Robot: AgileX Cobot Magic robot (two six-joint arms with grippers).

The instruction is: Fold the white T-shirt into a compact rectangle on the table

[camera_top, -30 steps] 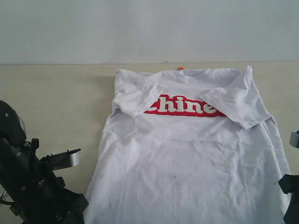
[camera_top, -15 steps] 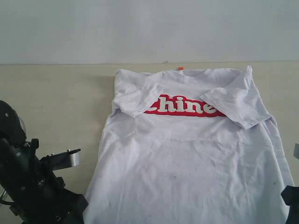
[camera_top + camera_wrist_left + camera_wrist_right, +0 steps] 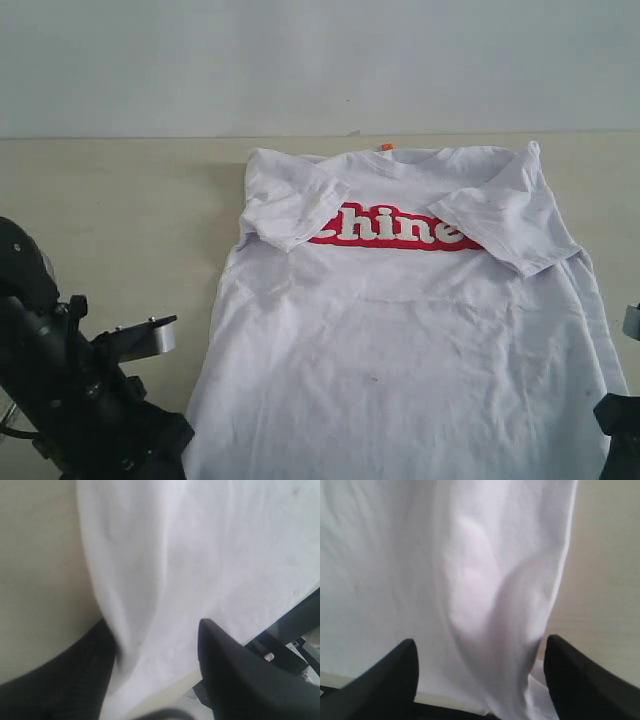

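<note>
Exterior view showed the white T-shirt [image 3: 400, 330] lying flat on the surface [image 3: 110, 200], sleeves folded in. Limp, light cotton, I judged, best pinched at its near hem corners, where the left tool [image 3: 157, 630] and right tool [image 3: 480, 645] gaped open, holding nothing.

The only writing I can make out is on the white T-shirt [image 3: 400, 330], in the upper middle of the exterior view. Chunky white lowercase letters run along a red banner [image 3: 395, 232] across its chest. What shows reads "chine". The folded-in sleeve on the left [image 3: 290, 205] laps over the banner's start right at the "c", and the folded-in sleeve on the right [image 3: 505, 220] covers whatever follows the "e". A small orange neck tag [image 3: 386, 147] peeks out at the collar, far too small to read. Nothing can be read in either wrist view.
</note>
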